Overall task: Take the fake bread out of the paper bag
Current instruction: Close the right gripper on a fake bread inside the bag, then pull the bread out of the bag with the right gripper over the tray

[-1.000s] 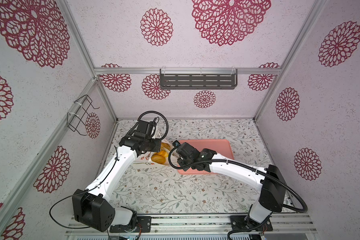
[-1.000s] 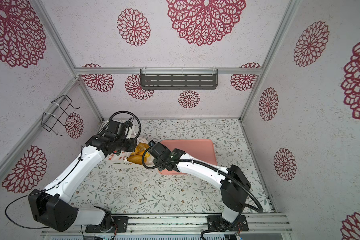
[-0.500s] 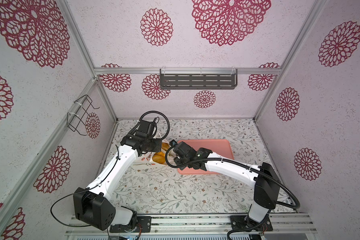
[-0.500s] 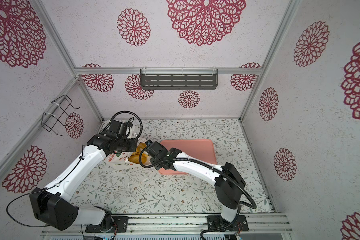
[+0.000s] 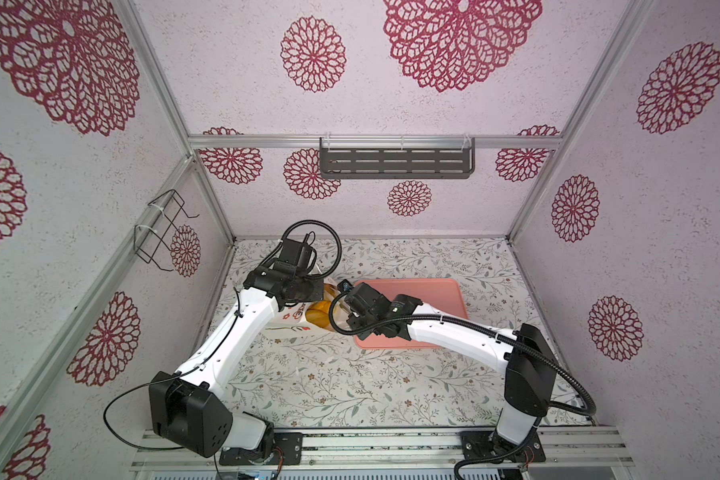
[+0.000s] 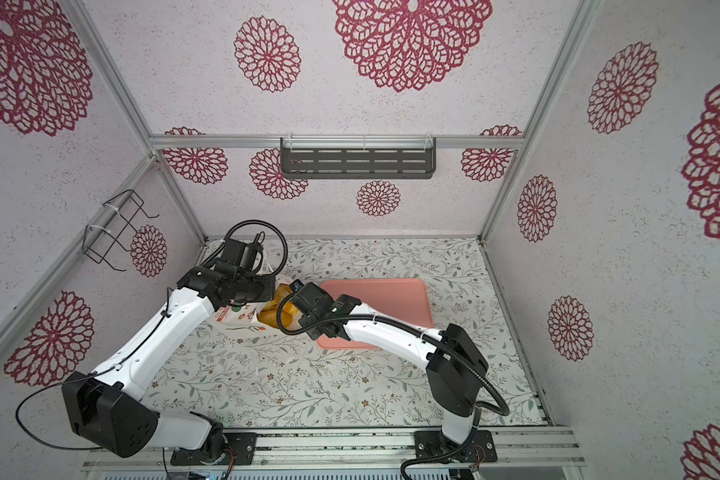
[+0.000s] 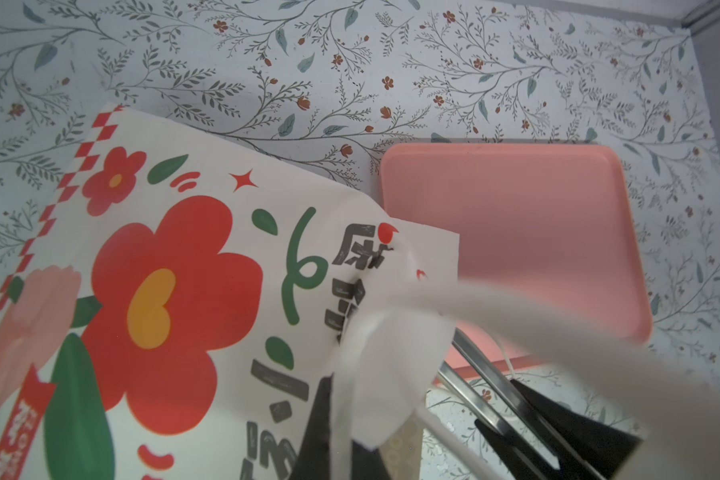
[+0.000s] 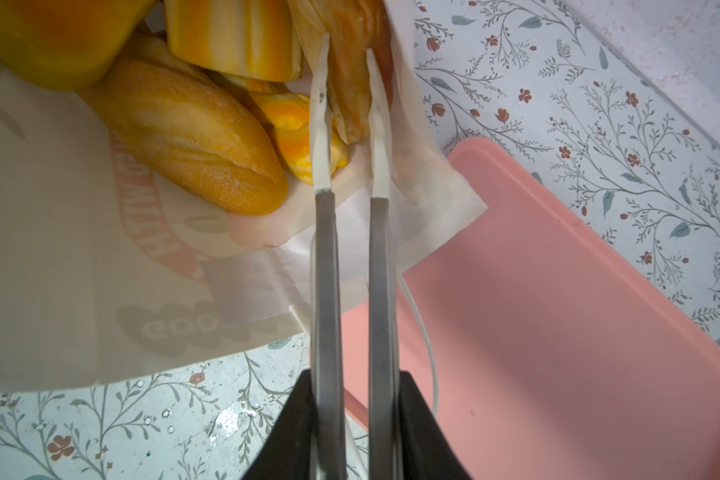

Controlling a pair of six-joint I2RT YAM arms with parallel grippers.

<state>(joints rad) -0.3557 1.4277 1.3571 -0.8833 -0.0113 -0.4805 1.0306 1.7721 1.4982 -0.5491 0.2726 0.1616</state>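
Observation:
The paper bag (image 5: pixel 288 324) (image 6: pixel 242 319), white with red flower print (image 7: pixel 163 291), lies tilted on the table left of centre, its mouth toward the pink tray. My left gripper (image 7: pixel 341 436) is shut on the paper at the bag's rim. Several glossy golden pieces of fake bread (image 5: pixel 319 316) (image 6: pixel 273 313) show in the mouth. In the right wrist view a pale loaf (image 8: pixel 192 137) lies inside. My right gripper (image 8: pixel 347 45) reaches into the mouth, its two metal fingers closed on a brownish piece of bread (image 8: pixel 350 91).
The pink tray (image 5: pixel 433 299) (image 6: pixel 391 299) (image 7: pixel 516 228) (image 8: pixel 558 311) lies bare just right of the bag. A white cord handle (image 8: pixel 425 332) hangs over the tray's edge. A dark shelf (image 5: pixel 395 164) and a wire rack (image 5: pixel 163 228) hang on the walls.
My right arm has pushed left into the bag's mouth and its fingers have closed in on a piece of bread. The left arm holds the bag as before.

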